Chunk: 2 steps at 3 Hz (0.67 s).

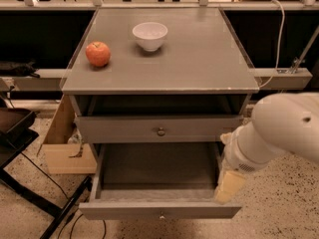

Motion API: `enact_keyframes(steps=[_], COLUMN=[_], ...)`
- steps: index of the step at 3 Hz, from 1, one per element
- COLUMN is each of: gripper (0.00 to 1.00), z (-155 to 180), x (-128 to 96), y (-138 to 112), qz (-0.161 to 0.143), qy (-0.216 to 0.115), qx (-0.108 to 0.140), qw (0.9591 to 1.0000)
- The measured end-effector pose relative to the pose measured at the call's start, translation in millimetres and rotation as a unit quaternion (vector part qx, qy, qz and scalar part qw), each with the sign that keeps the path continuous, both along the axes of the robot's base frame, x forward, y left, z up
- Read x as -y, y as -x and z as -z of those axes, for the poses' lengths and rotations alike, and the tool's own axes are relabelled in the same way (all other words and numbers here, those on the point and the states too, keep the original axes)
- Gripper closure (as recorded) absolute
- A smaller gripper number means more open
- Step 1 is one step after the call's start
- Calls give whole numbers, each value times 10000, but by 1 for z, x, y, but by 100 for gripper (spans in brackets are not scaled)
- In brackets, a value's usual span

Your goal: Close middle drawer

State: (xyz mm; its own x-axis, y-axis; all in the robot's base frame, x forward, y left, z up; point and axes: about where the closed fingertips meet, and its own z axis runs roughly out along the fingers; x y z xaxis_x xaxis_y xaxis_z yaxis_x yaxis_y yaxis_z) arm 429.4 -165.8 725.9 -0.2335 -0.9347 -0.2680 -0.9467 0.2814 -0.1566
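The gripper (227,189) hangs at the right front corner of the pulled-out middle drawer (159,211) — clenched or released, touching or not, I cannot tell.

Warm, moderately dim overhead illumination, camera view. The cabinet top (199,59) is the most evenly lit surface, showing a faint sheen and no hard glare. The apple (97,53) and the bowl (150,35) cast short, soft shadows close around their bases, consistent with diffuse light from above. The recess under the top falls into deep shadow, and the floor of the pulled-out middle drawer (159,171) darkens toward its back. The panels behind the cabinet are almost black. The white arm (284,128) is the brightest area. The gripper (230,185), at the drawer's right front corner, takes on a yellowish cast. The speckled floor (279,208) reads warm beige.
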Motion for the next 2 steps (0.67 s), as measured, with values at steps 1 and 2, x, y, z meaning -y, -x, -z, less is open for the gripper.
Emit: enact_keyframes(steps=[1, 2], gripper=[0, 0], z=[80, 87], x=[-14, -16], y=[19, 16], qz=[379, 565], qy=[-288, -384], qx=[-251, -141], qw=[9986, 9976])
